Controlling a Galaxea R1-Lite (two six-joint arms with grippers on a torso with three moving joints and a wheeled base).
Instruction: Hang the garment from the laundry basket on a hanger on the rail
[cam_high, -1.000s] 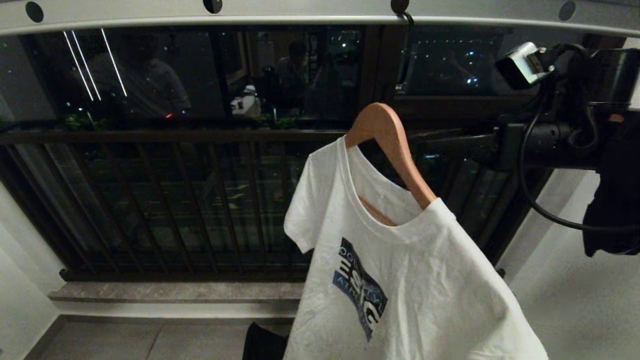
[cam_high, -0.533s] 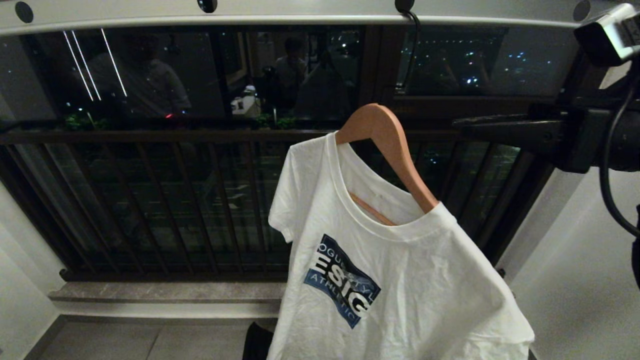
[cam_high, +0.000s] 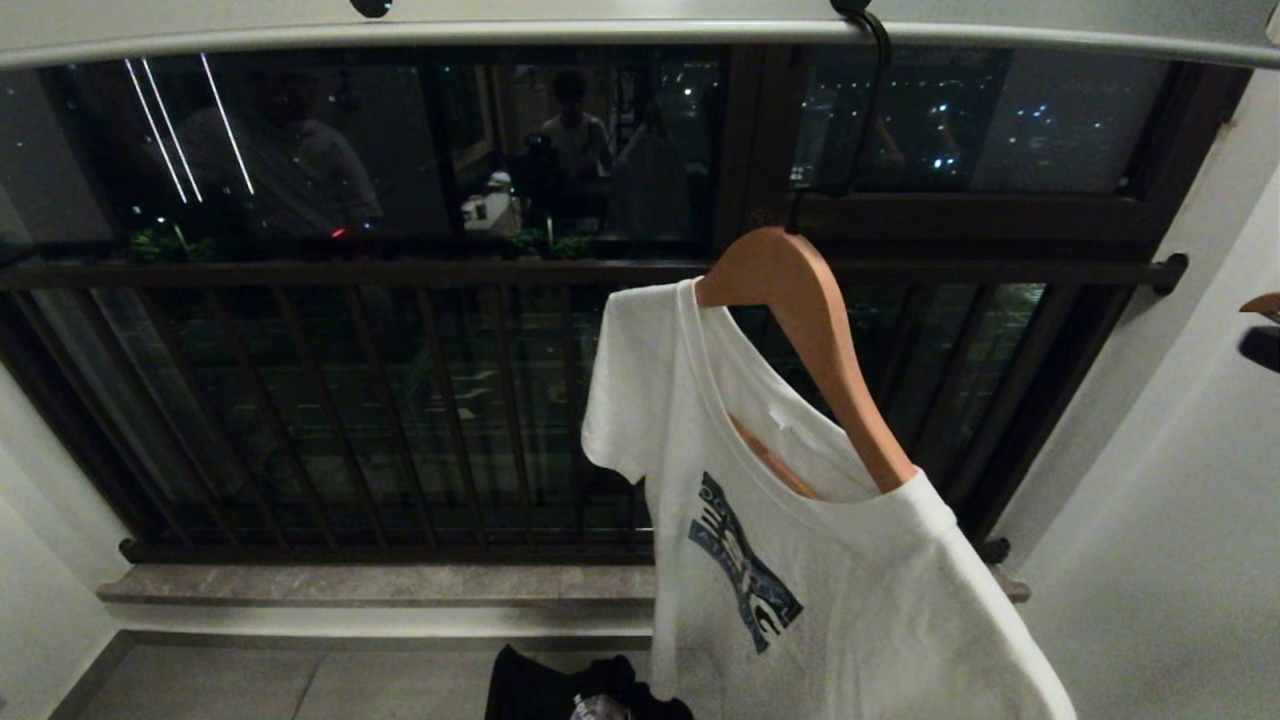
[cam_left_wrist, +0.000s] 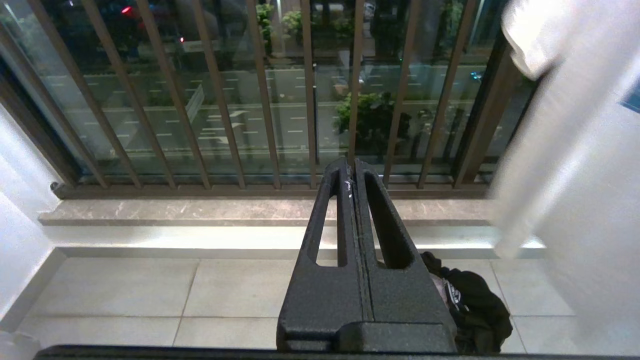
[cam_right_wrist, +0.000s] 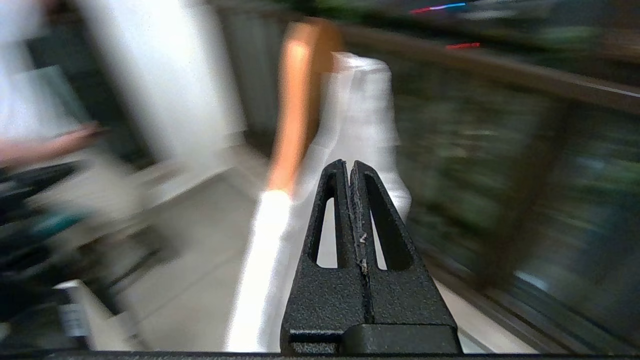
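Observation:
A white T-shirt (cam_high: 840, 610) with a blue print, the garment, hangs on a wooden hanger (cam_high: 820, 330). The hanger's black hook (cam_high: 872, 40) sits in a hole of the pale rail (cam_high: 600, 30) overhead. The shirt hangs tilted, its right shoulder low. My right gripper (cam_right_wrist: 350, 164) is shut and empty, off to the side of the hanger (cam_right_wrist: 297, 105) and shirt (cam_right_wrist: 360, 115), and outside the head view. My left gripper (cam_left_wrist: 352, 162) is parked low, shut and empty, facing the balustrade. The laundry basket is hidden.
A dark brown balustrade (cam_high: 350, 400) with vertical bars fronts the window, above a stone ledge (cam_high: 350, 585). A heap of dark clothes (cam_high: 570, 690) lies on the tiled floor below the shirt. White walls close in both sides. A wooden tip (cam_high: 1262, 303) shows at the right edge.
My right arm has dropped out of the head view and its gripper has gone from open to shut. The hanger and shirt have swung to the right, and the shirt has turned.

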